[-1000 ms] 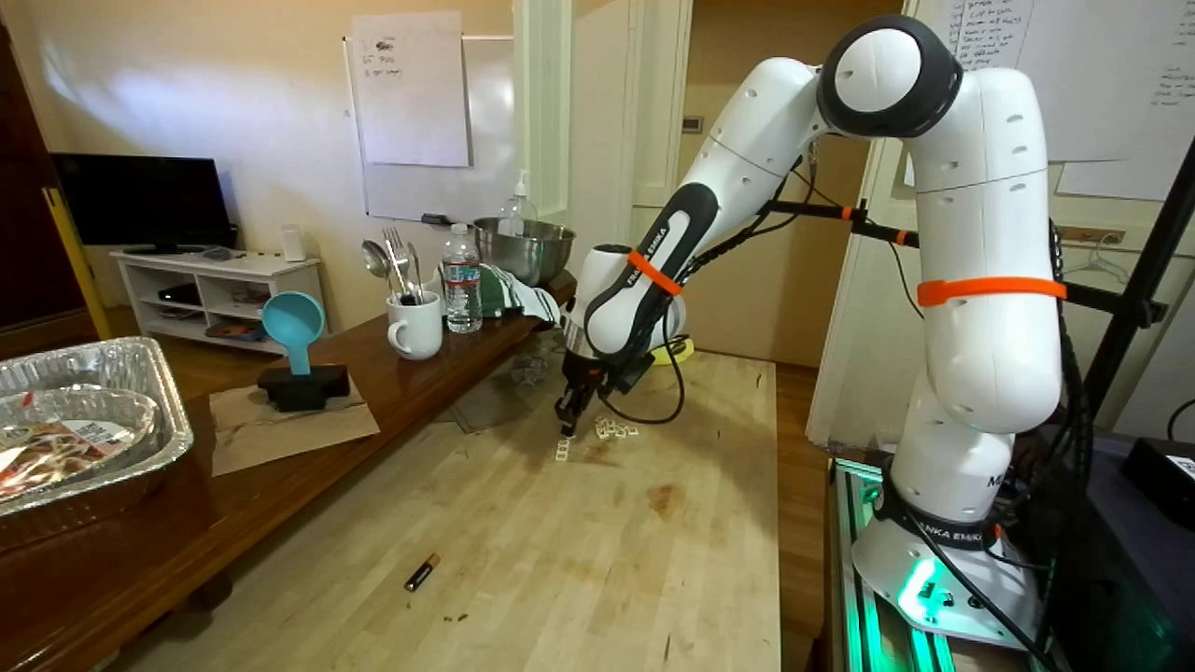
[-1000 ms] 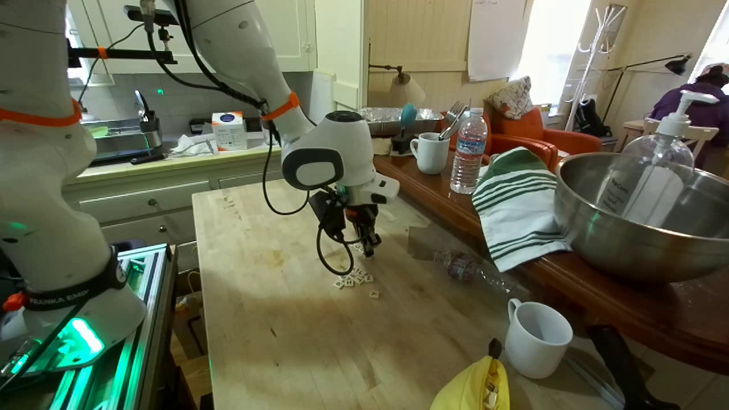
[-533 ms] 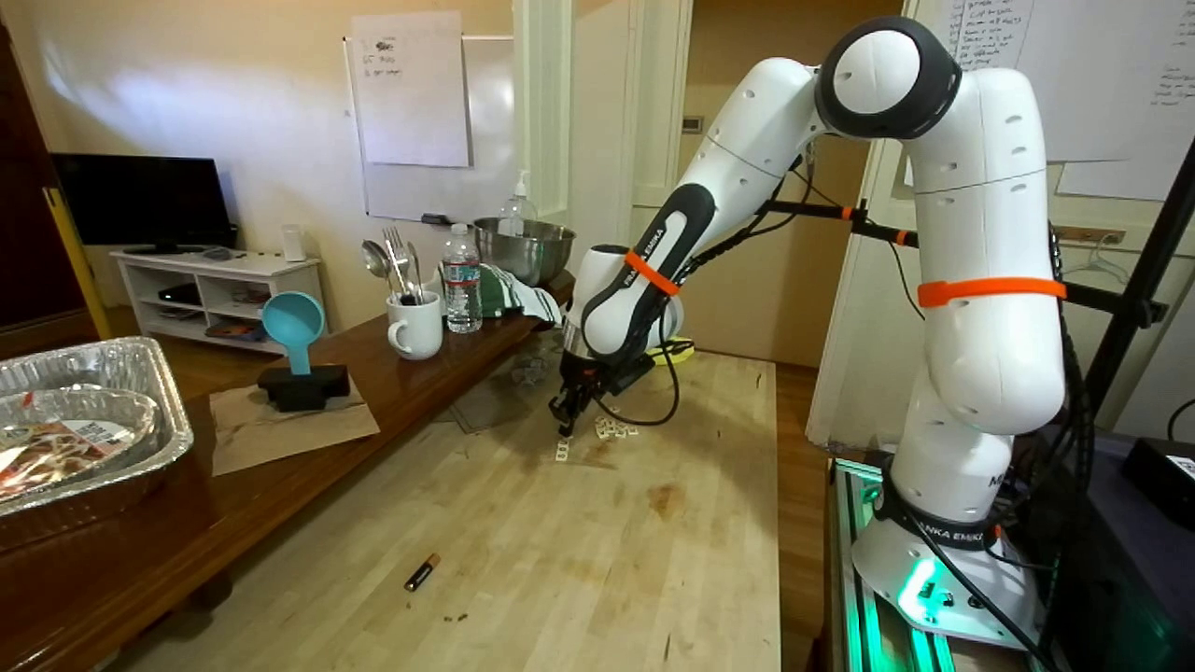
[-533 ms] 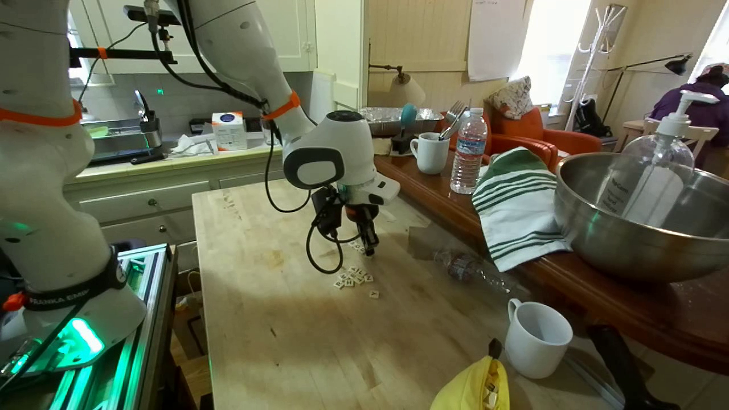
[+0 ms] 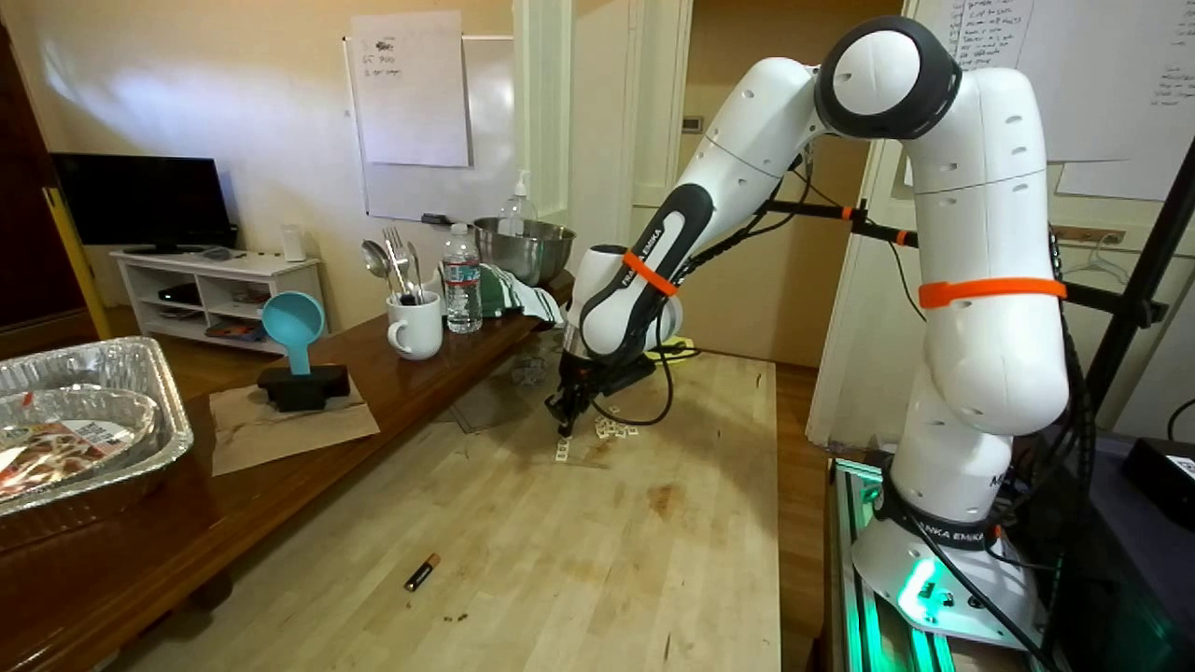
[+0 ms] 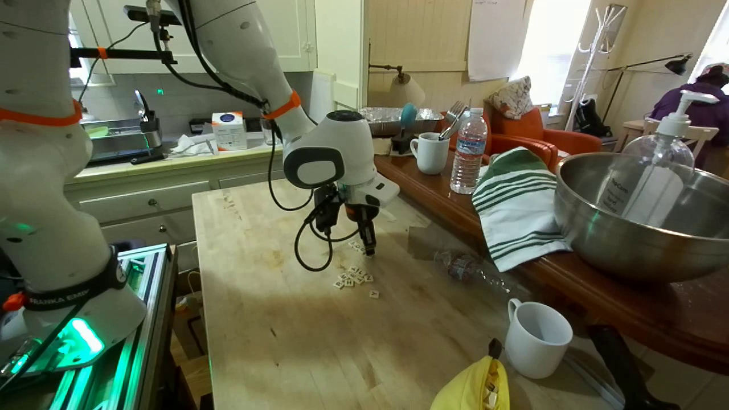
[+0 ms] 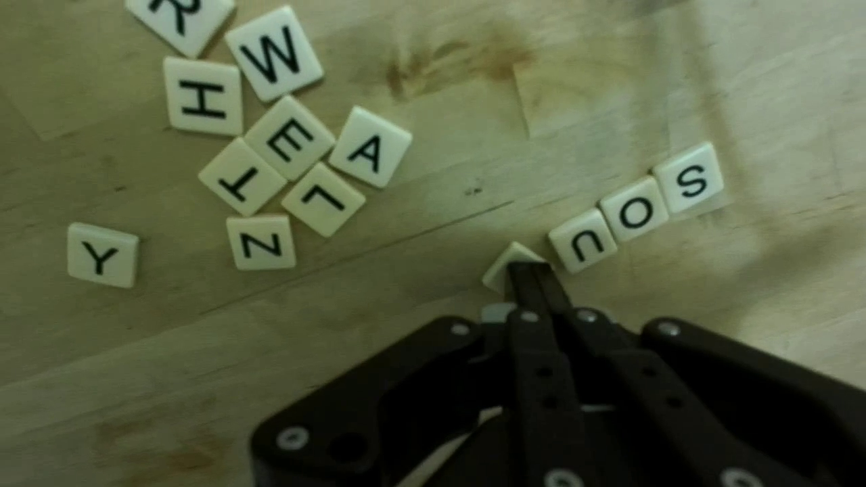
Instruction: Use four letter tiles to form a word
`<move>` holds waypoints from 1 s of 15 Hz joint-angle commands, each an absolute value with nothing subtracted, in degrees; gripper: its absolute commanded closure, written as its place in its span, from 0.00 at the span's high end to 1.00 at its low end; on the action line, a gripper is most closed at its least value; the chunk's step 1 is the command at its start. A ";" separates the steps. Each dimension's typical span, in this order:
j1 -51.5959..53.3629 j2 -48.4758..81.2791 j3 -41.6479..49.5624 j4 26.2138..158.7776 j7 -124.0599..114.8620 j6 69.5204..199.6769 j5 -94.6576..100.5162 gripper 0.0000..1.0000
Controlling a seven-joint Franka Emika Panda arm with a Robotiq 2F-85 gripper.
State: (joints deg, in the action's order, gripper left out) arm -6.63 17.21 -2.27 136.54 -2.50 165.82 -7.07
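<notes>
White mugs (image 6: pixel 431 156) number two, one holding cutlery (image 6: pixel 454 121), and one bowl (image 6: pixel 632 245) holds a pump bottle (image 6: pixel 655 182), all well apart from the gripper (image 7: pixel 534 266). Arching, the arm (image 5: pixel 756 140) points it down, fingers closed, apparently empty, partly covering one tile (image 7: pixel 507 258); in the wrist view three tiles (image 7: pixel 634 212) line up just right of it, nine more (image 7: pixel 289 135) lie left.

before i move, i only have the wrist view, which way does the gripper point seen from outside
Observer: In an exterior view the gripper points down, its tips at or just above the table; I can't tell which.
Operator: anything lying on the table outside my picture
Observer: Yes, a battery, well apart from the letter tiles.
Operator: any open container about
Observer: Yes, in an exterior view a white mug stands upright beside a yellow pouch.
</notes>
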 commanded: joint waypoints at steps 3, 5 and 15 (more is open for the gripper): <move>-4.74 18.43 -1.35 136.06 -6.18 164.73 -9.20 0.00; -4.42 18.45 -1.16 136.04 -7.06 164.69 -9.31 0.00; -1.42 18.23 2.14 136.09 -14.30 163.75 -8.71 0.00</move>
